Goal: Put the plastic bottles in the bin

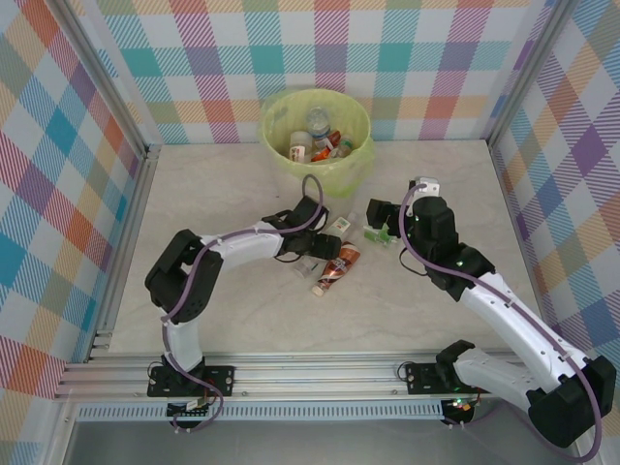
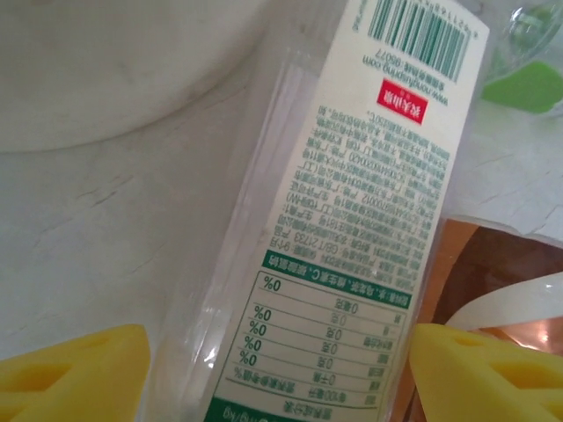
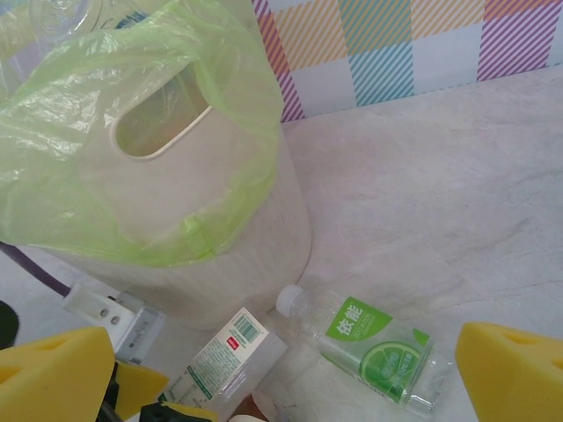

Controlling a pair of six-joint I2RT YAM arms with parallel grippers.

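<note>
Pick-up step: my left gripper [image 2: 281, 374] straddles the clear white-labelled plastic bottle [image 2: 369, 220]; clamped or not, I cannot tell. My right gripper [image 3: 283, 374] gapes. Next: firm grip, lift to the round beige bin [image 1: 268, 131].

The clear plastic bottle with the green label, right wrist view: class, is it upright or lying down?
Lying down: the clear green-labelled plastic bottle rests lengthwise on the pale marbled table, white cap pointing sideways.

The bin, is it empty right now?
No, several bottles lie piled inside the bin.
</note>
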